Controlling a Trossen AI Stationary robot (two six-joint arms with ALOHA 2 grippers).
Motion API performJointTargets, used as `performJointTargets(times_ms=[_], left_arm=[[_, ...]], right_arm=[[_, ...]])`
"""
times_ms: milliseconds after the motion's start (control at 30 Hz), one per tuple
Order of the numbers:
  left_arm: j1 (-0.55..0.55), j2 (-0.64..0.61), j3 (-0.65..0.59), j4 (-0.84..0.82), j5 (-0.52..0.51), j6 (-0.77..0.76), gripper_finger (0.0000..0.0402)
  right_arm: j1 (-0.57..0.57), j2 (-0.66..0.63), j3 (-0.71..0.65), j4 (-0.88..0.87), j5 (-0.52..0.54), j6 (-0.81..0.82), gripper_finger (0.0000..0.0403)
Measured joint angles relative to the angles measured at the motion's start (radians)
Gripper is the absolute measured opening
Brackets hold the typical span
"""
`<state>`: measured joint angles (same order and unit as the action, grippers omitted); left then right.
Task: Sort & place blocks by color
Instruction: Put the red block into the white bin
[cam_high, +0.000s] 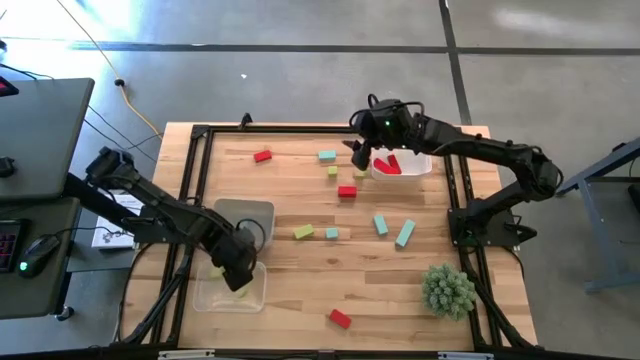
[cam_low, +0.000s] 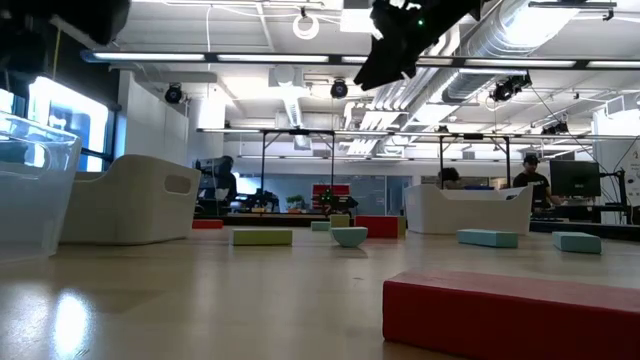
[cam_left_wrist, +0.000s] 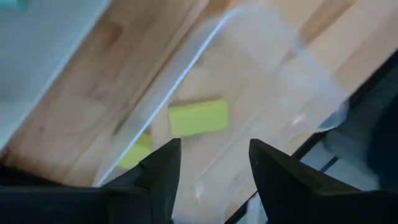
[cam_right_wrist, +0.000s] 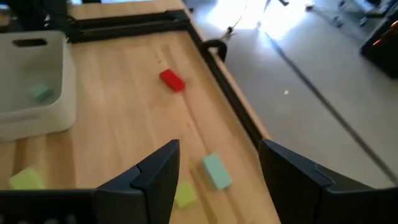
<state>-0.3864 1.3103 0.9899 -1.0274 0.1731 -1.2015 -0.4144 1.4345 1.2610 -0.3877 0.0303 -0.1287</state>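
Left gripper (cam_high: 238, 272) is hanging over the clear plastic tray (cam_high: 205, 295) at the near-left corner of the table (cam_high: 290, 280), fingers spread with nothing between them. Through the left wrist cam you can see a yellow-green block (cam_left_wrist: 198, 117) lying flat inside that tray, plus a second yellow-green one (cam_left_wrist: 137, 151) peeking out at the tray's edge.

Right gripper (cam_high: 360, 152) is up at the far side, just beside the white bin (cam_high: 415, 168) that has red blocks (cam_high: 388, 164) in it. Its fingers are apart too, not pinching anything. In its wrist cam there's a teal block (cam_right_wrist: 216, 171) and a yellow-green block (cam_right_wrist: 185, 195) below it, a red block (cam_right_wrist: 172, 79) lying farther left near the table's far edge, and a grey-white bin (cam_right_wrist: 37, 118) with a teal piece (cam_right_wrist: 40, 92) inside.

Rest of the blocks are scattered loose over the middle: a red one (cam_high: 347, 190) mid-table, a yellow-green bar (cam_high: 303, 232), three teal ones (cam_high: 381, 224) toward the right, and a lone red block (cam_high: 340, 318) by the near edge. Spiky green plant ball (cam_high: 447, 290) sits at the near right.
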Motion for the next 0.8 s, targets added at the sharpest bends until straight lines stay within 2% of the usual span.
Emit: performJointTargets(times_ms=[267, 400, 600, 733, 800], left_arm=[[0.110, -0.071, 0.059, 0.004, -0.174, 0.045, 0.0177], [0.187, -0.094, 0.077, 0.002, -0.283, 0.118, 0.0177], [0.342, -0.104, 0.100, 0.044, -0.497, 0.293, 0.0177], [0.463, -0.103, 0.109, 0.130, -0.573, 0.406, 0.0177], [0.525, -0.103, 0.109, 0.178, -0.580, 0.448, 0.0177]], right_arm=[[-0.034, 0.038, 0.000, -0.125, -0.156, -0.001, 0.0209], [-0.029, 0.082, 0.000, -0.165, -0.162, -0.006, 0.0209], [-0.028, 0.134, 0.000, -0.181, -0.167, -0.008, 0.0209], [-0.028, 0.162, 0.000, -0.203, -0.171, -0.029, 0.0209], [-0.028, 0.175, 0.000, -0.211, -0.181, -0.034, 0.0209]])
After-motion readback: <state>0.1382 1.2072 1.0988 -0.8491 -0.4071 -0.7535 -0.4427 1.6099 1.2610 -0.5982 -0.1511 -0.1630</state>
